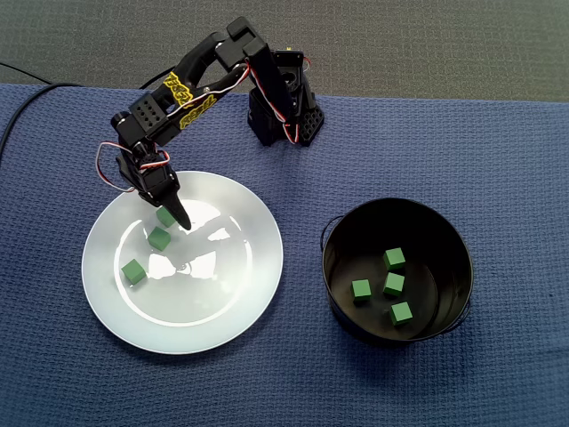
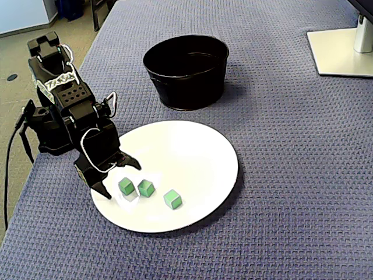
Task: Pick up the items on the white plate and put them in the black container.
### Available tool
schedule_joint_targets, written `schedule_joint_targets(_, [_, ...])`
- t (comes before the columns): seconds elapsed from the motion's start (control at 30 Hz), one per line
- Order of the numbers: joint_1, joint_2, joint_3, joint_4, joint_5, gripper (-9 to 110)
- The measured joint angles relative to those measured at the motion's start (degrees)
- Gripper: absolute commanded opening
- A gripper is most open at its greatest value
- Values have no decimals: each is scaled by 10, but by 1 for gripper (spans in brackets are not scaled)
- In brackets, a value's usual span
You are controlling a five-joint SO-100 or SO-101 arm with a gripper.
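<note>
Blue cloth (image 1: 302,178) shows between white plate (image 1: 222,320) and black container (image 1: 444,329) at its three o'clock in a fixed view. Three green cubes (image 1: 159,237) lie on the plate's left half; my claw (image 2: 123,181), spread apart, straddles the outermost.

The arm (image 1: 200,71) is black and made of chunky blocks. A yellow band (image 1: 180,92) with a criss-cross pattern wraps one part. Thin red and white wires (image 1: 267,92) loop along it. Small round holes (image 2: 69,93) dot one block. The hand (image 2: 121,178) has two pointy black fingers.
</note>
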Motion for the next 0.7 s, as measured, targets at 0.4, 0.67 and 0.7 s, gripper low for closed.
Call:
schedule_joint_targets(0.4, [-5,1,14,-7,-5,16])
schedule_joint_targets(0.67, [-5,4,22,-33,-4,10])
schedule_joint_targets(0.7, [-5,4,22,-37,-2,10])
